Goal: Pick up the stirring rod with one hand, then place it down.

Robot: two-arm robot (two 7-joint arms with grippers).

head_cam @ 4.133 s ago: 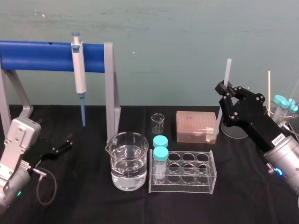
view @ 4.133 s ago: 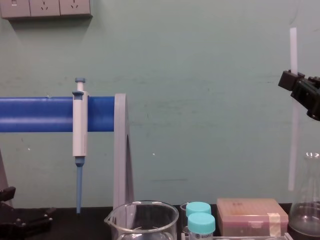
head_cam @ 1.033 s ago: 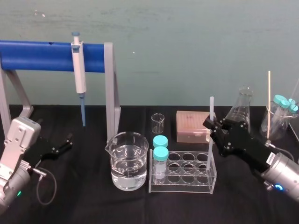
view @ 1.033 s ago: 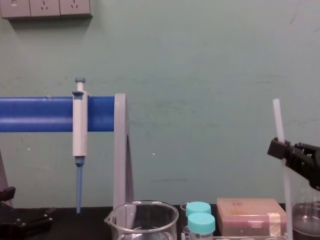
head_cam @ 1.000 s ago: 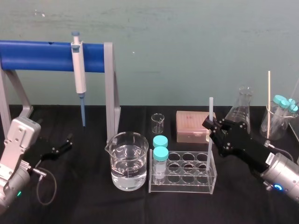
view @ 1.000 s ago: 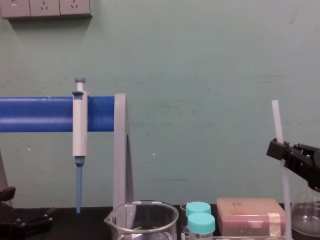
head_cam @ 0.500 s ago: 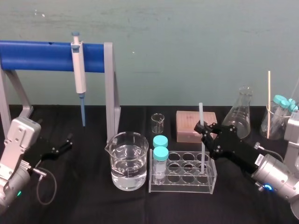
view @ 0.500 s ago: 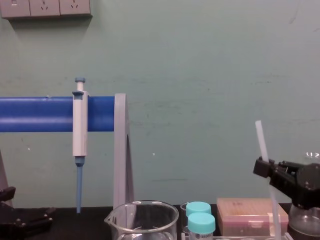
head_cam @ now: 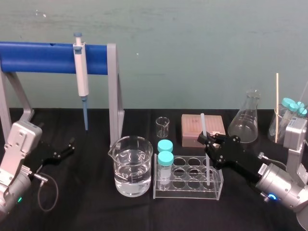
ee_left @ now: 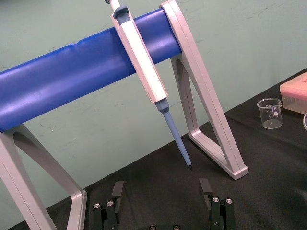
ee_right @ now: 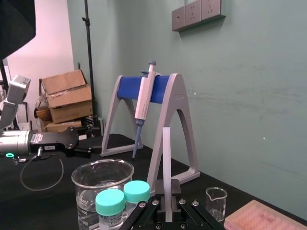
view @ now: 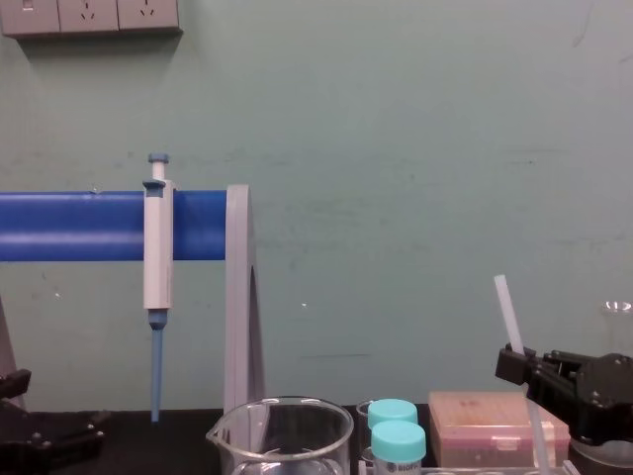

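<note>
R gripper (head_cam: 206, 140) w/ stirring rod (head_cam: 203, 124) clamped has been lowered & shifted toward robot's left vs ~4 s ago. Rod's lower end is now sunk into tube rack (head_cam: 187, 196), right column. Rod was upright, is now slightly tilted.

Black table (head_cam: 96, 211) bears beaker (head_cam: 131, 166); tube rack (head_cam: 187, 193); pink box (head_cam: 192, 127); flask (head_cam: 245, 118); pipette stand (head_cam: 114, 96).

Head: high, downward; chest: low, level; both share pipette (head_cam: 81, 72).

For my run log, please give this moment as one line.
right gripper: shut on stirring rod, rod upright, lower end at tube rack | left gripper: open, parked at left
</note>
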